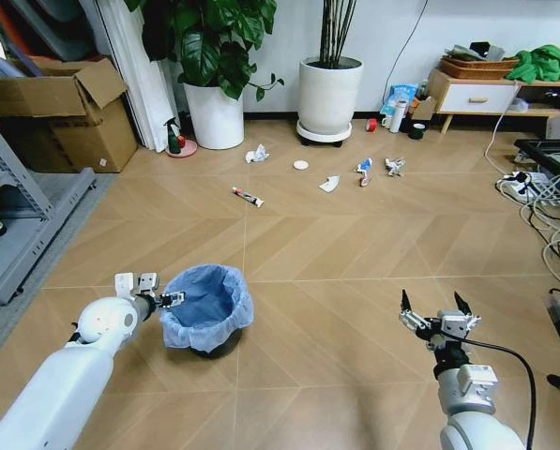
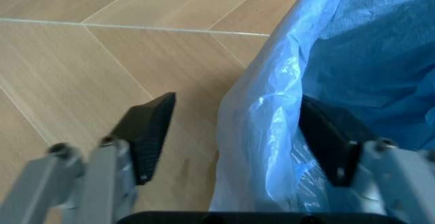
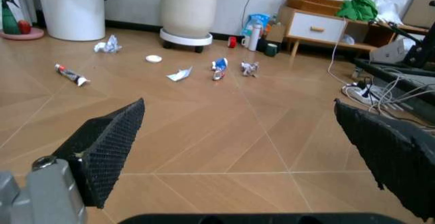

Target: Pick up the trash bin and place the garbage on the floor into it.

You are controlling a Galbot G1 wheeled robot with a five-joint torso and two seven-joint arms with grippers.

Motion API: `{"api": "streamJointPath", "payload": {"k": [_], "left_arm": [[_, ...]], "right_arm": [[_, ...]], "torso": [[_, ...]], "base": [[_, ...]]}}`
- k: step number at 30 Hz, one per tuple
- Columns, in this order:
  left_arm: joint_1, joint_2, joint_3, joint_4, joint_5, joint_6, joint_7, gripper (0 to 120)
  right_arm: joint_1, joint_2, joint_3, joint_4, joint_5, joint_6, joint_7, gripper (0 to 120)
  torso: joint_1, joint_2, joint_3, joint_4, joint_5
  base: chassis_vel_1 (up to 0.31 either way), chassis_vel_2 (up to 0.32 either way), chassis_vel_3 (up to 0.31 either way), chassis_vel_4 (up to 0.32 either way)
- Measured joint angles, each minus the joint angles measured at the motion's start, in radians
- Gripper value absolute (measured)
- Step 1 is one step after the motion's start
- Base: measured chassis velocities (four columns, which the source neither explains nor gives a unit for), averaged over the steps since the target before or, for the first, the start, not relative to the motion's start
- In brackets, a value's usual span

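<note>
The left gripper (image 2: 235, 132) is set open astride the rim of the small dark round trash bin lined with a crinkled light-blue plastic bag (image 1: 206, 307), one finger inside, one outside, not yet clamped; the bin stands on the wooden floor (image 1: 336, 281). The right gripper (image 1: 436, 317) is held open and empty. The garbage, a thin tube (image 1: 247, 196), a crumpled white tissue (image 1: 256, 153), a white disc (image 1: 301, 165) and crushed wrappers (image 1: 363, 170), is noted uncollected farther off.

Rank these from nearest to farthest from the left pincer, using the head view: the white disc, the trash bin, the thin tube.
1. The trash bin: right at the left pincer, whose open jaws straddle its bag-lined rim.
2. The thin tube: mid-floor, beyond the bin.
3. The white disc: farther back, near the white plant pot.
</note>
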Motion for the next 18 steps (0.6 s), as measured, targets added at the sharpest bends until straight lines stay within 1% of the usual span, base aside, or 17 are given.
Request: {"api": "streamJointPath", "payload": {"k": [1, 2, 4, 6, 7, 9, 10, 12, 14, 15, 16, 18], "left_arm": [[0.000, 0.000, 0.000, 0.000, 0.000, 0.000, 0.000, 66], [0.000, -0.001, 0.000, 0.001, 0.002, 0.000, 0.000, 62], [0.002, -0.004, 0.000, 0.001, 0.008, -0.001, 0.000, 52], [0.003, -0.006, 0.000, 0.001, 0.010, -0.003, -0.001, 43], [0.003, -0.006, 0.000, 0.001, 0.010, -0.003, -0.001, 43], [0.005, -0.008, 0.000, 0.002, 0.013, -0.007, 0.000, 34], [0.005, -0.008, 0.000, 0.002, 0.013, -0.007, 0.000, 34], [0.005, -0.009, 0.000, 0.005, 0.017, -0.013, 0.001, 27], [0.009, -0.009, -0.001, 0.006, 0.020, -0.016, 0.001, 16], [0.009, -0.009, -0.001, 0.006, 0.020, -0.016, 0.001, 16], [0.011, -0.010, -0.002, 0.005, 0.021, -0.018, 0.001, 12], [0.027, -0.022, -0.009, -0.006, 0.027, -0.055, -0.026, 1]], "right_arm": [[0.000, 0.000, 0.000, 0.000, 0.000, 0.000, 0.000, 100], [0.000, 0.000, 0.000, 0.000, 0.000, 0.000, 0.000, 100], [-0.003, 0.001, 0.000, 0.000, -0.001, 0.001, 0.000, 100], [-0.005, 0.001, -0.001, 0.001, -0.001, 0.001, 0.000, 100], [-0.005, 0.001, -0.001, 0.001, -0.001, 0.001, 0.000, 100], [-0.005, 0.001, -0.001, 0.001, -0.002, 0.002, 0.000, 100], [-0.005, 0.001, -0.001, 0.001, -0.002, 0.002, 0.000, 100], [-0.005, 0.001, -0.001, 0.003, -0.002, 0.003, 0.000, 100], [-0.005, 0.001, -0.001, 0.005, -0.002, 0.002, 0.000, 100], [-0.005, 0.001, -0.001, 0.005, -0.002, 0.002, 0.000, 100], [-0.005, 0.000, -0.001, 0.006, -0.002, 0.002, 0.000, 100], [-0.004, 0.000, 0.001, 0.016, 0.007, -0.013, 0.008, 100]], "torso": [[0.000, 0.000, 0.000, 0.0000, 0.0000], [0.000, 0.000, 0.000, 0.0000, 0.0001], [0.000, 0.000, 0.000, 0.0000, 0.0001], [0.000, 0.000, 0.000, 0.0001, 0.0002], [0.000, 0.000, 0.000, 0.0001, 0.0002], [0.000, 0.000, 0.000, 0.0001, 0.0001], [0.000, 0.000, 0.000, 0.0001, 0.0001], [0.000, 0.000, 0.000, 0.0001, 0.0002], [0.000, 0.000, 0.000, 0.0001, -0.0001], [0.000, 0.000, 0.000, 0.0001, -0.0001], [0.000, 0.000, 0.000, 0.0001, -0.0001], [0.000, 0.000, 0.000, -0.0002, -0.0009]], "base": [[0.000, 0.000, 0.000, 0.000], [0.000, 0.000, 0.000, 0.000], [0.000, 0.000, 0.000, 0.000], [0.000, 0.000, 0.000, 0.000], [0.000, 0.000, 0.000, 0.000], [0.000, 0.000, 0.000, 0.000], [0.000, 0.000, 0.000, 0.000], [0.000, 0.000, 0.000, 0.000], [0.000, 0.000, 0.000, 0.000], [0.000, 0.000, 0.000, 0.000], [0.000, 0.000, 0.000, 0.000], [0.000, 0.000, 0.000, 0.000]]}}
